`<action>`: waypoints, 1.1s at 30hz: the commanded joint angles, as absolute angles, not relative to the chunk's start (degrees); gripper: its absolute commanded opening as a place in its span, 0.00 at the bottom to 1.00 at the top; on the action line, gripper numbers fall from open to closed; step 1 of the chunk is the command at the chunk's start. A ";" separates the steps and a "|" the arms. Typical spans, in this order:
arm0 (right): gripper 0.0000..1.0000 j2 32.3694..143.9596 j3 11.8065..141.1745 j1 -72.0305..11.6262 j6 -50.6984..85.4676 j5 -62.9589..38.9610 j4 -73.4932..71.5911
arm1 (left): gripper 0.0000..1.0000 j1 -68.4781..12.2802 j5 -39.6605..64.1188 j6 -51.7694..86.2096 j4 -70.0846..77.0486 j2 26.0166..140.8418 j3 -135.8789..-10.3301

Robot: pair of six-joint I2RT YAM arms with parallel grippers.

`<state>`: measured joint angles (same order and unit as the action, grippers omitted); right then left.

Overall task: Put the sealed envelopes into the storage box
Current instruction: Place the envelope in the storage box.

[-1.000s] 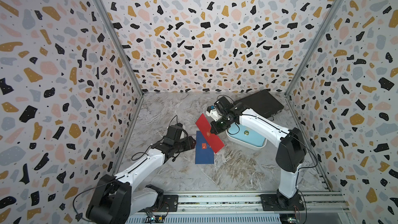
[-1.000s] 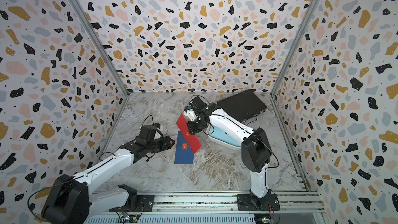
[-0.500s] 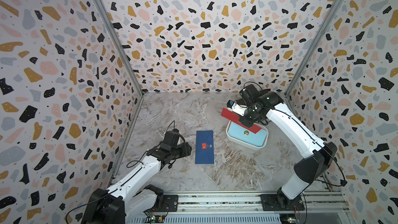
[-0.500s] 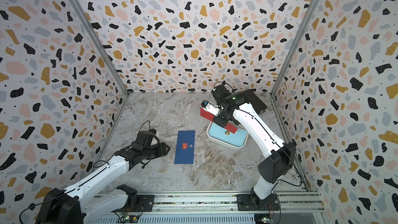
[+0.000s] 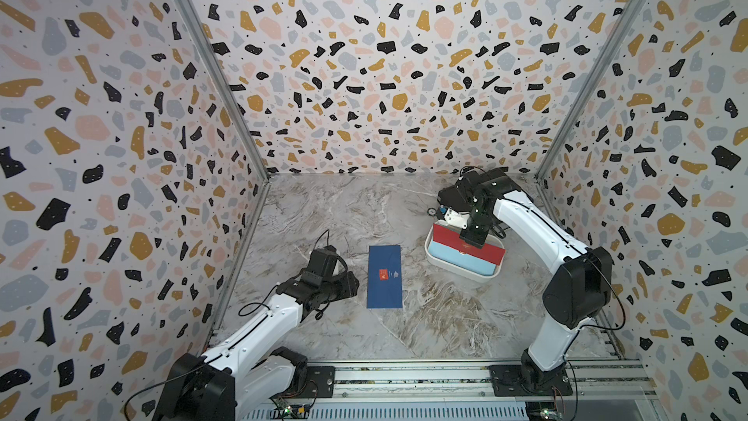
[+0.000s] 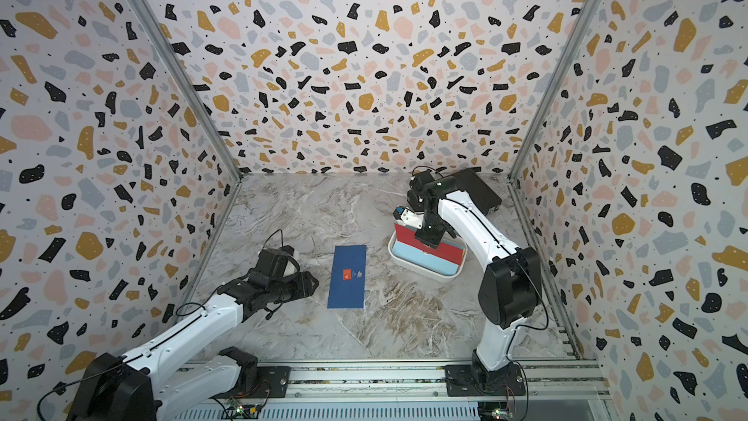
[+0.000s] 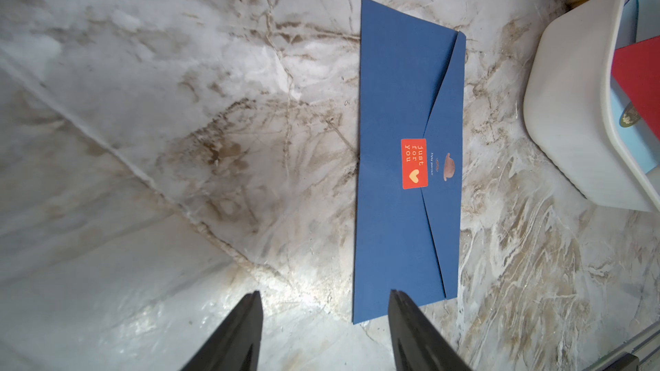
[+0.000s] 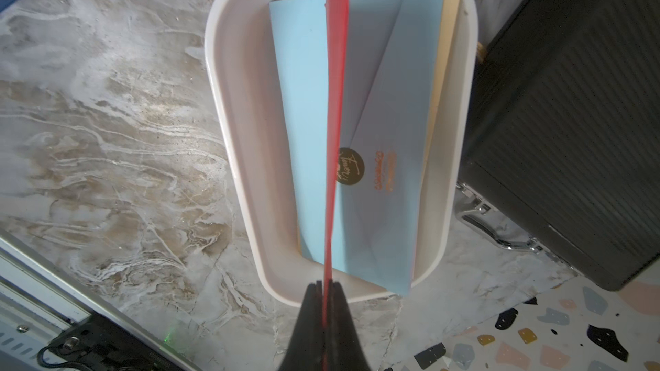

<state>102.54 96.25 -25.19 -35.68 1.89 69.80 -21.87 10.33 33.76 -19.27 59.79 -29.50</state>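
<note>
Left gripper (image 7: pixel 324 293) sits low over the marble table (image 5: pixel 324 212), jaws roughly half open and empty, just beside the navy envelope (image 5: pixel 384 276), which lies flat outside the storage box (image 5: pixel 457 270). Right gripper (image 8: pixel 324 283) is clamped tight on the red envelope (image 5: pixel 447 236), held on edge over the box. Its lower edge looks inside, but contact is unclear. A light blue envelope (image 8: pixel 303 101) lies in the box, with the black case (image 8: pixel 571 101) behind.

Black ribbed briefcase (image 8: pixel 571 119) with metal handle (image 8: pixel 500 235) at the back, marbled tabletop (image 5: pixel 344 212), terrazzo-patterned walls (image 5: pixel 384 54), metal rail (image 5: pixel 404 378) in front
</note>
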 commanded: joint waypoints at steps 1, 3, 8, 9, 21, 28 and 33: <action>0.00 102.48 95.99 -24.51 -36.17 -1.73 70.16 | 0.61 -21.65 9.84 32.72 -18.55 58.80 -28.81; 0.00 102.95 95.21 -24.02 -35.69 -2.69 69.21 | 0.61 -21.69 9.93 32.67 -18.62 58.88 -28.76; 0.00 103.60 93.38 -23.73 -34.80 -3.27 68.02 | 0.61 -21.67 10.20 32.49 -18.63 58.80 -28.76; 0.00 103.63 93.10 -23.65 -34.62 -3.08 67.82 | 0.61 -21.62 10.21 32.43 -18.60 58.84 -28.74; 0.26 102.97 92.03 -22.34 -32.69 -2.22 66.75 | 0.62 -21.62 10.37 32.35 -18.55 59.09 -28.92; 0.17 102.88 91.97 -20.36 -31.16 -1.36 65.61 | 0.62 -21.69 10.50 32.03 -18.54 60.08 -29.33; 0.00 102.92 91.10 -18.91 -31.02 -2.04 64.83 | 0.62 -21.62 10.72 31.82 -18.59 60.64 -29.53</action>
